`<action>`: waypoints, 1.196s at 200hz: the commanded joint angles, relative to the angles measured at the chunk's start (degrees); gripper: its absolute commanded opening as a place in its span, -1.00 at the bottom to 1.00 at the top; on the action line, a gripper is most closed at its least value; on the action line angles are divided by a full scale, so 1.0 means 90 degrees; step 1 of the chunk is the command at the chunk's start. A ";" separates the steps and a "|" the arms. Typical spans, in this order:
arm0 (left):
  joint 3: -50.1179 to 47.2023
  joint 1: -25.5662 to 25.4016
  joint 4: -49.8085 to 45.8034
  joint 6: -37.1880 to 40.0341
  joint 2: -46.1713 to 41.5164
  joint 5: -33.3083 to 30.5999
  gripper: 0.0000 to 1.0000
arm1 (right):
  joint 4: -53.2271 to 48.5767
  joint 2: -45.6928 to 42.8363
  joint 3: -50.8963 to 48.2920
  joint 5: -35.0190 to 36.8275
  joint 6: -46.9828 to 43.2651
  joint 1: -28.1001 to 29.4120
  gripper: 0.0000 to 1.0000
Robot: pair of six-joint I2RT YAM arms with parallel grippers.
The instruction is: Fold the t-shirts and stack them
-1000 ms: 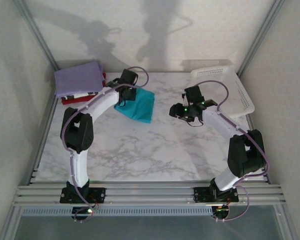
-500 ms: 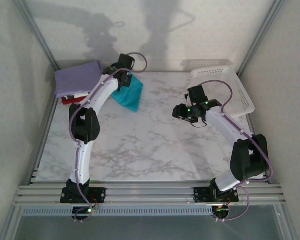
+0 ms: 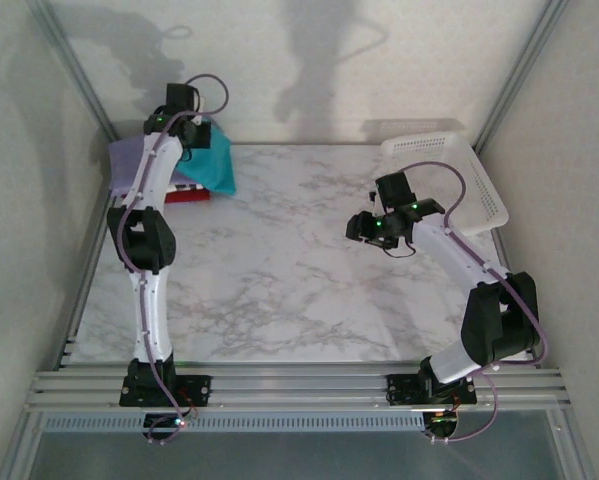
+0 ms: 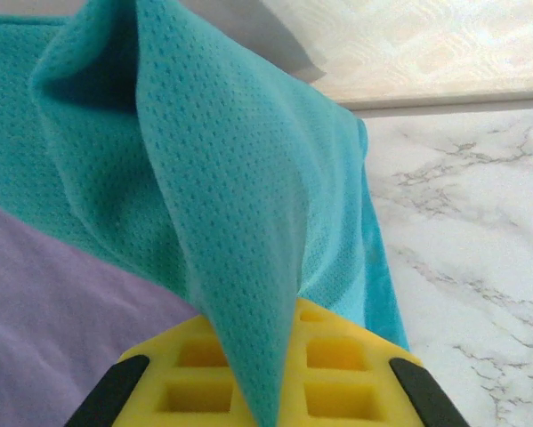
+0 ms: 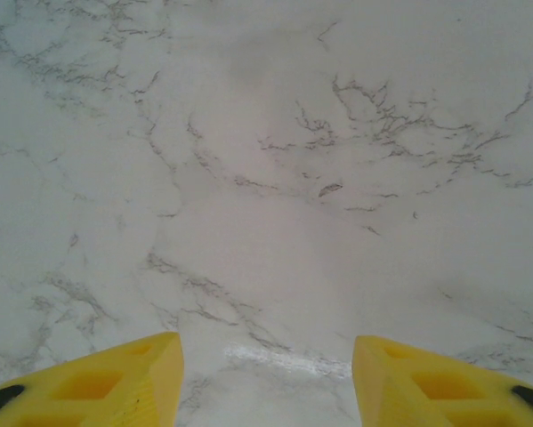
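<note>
A folded teal t-shirt (image 3: pixel 212 160) hangs from my left gripper (image 3: pixel 191 133), which is shut on a pinch of its cloth above the pile at the back left. In the left wrist view the teal t-shirt (image 4: pixel 213 205) drapes from between my yellow fingers (image 4: pixel 337 365) over the lavender t-shirt (image 4: pixel 44 311). The pile holds the lavender t-shirt (image 3: pixel 129 160) on top, a patterned one partly hidden, and a red one (image 3: pixel 187 195) at the bottom. My right gripper (image 3: pixel 371 228) hovers open over bare marble at the right, its fingers (image 5: pixel 124 382) apart with nothing between them.
A white perforated basket (image 3: pixel 449 180) stands at the back right corner. The marble table (image 3: pixel 279 280) is walled by white panels on three sides, with the rail and arm bases along the near edge.
My left arm has carried the teal t-shirt from the table's back middle leftward and back, up over the pile. The right arm has barely moved.
</note>
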 commanded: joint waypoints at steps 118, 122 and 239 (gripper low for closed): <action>0.0846 0.0667 0.0059 -0.0224 -0.0118 0.0862 -1.00 | -0.0409 -0.0109 0.0318 0.0189 0.0035 -0.0023 0.08; 0.0846 0.0701 0.0069 -0.0243 -0.0110 0.0870 -1.00 | -0.0416 -0.0111 0.0333 0.0196 0.0026 -0.0021 0.08; 0.0767 0.1464 -0.0005 -0.0441 -0.0304 0.1356 -1.00 | -0.0296 0.0035 0.0301 0.0212 0.0150 0.0093 0.08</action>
